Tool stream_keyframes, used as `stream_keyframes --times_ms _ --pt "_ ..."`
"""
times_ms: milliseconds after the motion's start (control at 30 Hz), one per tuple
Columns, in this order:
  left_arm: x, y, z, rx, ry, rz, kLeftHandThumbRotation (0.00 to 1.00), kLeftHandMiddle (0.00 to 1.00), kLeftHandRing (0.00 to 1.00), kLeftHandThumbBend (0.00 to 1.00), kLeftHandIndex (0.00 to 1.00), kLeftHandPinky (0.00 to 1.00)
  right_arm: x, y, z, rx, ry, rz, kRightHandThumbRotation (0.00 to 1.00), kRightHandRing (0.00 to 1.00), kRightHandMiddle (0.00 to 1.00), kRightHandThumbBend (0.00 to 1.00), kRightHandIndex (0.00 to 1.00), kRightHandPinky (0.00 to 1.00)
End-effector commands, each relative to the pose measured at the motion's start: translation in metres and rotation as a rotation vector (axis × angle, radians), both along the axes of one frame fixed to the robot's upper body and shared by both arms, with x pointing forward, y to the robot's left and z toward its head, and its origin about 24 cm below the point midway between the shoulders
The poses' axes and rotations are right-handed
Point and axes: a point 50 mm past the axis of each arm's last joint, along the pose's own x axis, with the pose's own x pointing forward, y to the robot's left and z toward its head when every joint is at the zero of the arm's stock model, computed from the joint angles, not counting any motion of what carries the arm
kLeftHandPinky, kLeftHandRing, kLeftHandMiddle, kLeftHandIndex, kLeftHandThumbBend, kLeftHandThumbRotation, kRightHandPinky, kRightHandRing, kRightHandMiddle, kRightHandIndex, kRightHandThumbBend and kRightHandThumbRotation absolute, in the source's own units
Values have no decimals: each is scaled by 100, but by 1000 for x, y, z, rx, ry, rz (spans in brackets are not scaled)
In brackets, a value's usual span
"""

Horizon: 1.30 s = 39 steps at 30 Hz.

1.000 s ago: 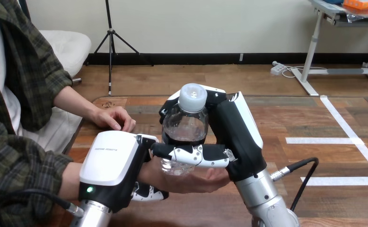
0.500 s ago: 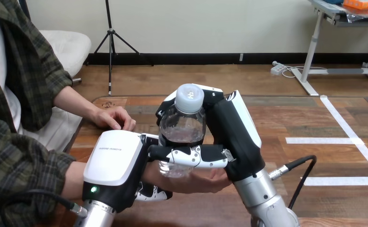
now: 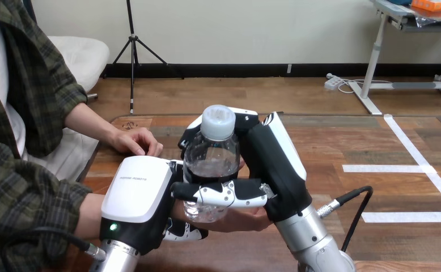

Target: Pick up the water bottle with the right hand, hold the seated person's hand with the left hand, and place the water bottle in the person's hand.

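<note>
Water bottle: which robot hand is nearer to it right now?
Right. The right hand is curled round the water bottle; the left hand sits beside it at its left, clasping the person's wrist.

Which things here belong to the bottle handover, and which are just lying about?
In the job: water bottle, right hand, left hand, person's hand under the bottle.
Just there: person's other hand resting on the table, white tape lines.

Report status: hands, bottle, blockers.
Right hand shut on water bottle, upright over person's open palm. Left hand shut on person's wrist. Person's other hand rests apart.
</note>
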Motion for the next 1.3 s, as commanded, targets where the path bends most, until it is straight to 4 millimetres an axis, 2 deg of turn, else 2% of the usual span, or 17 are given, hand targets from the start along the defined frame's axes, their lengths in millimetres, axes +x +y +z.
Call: stream_keyframes --times_ms 0,633,1267 --pt "10 -17 27 -64 -134 -81 0 29 24 95 28 21 3 0 20 54 -75 -7 0 35 41 66 47 29" --pt "9 -14 26 -47 -121 -61 0 29 24 95 28 21 8 -9 20 42 -89 -45 0 36 42 64 47 30" --pt "9 -11 24 -56 -143 -54 0 28 23 96 27 21 16 -29 23 82 -94 -147 0 39 44 65 47 33"
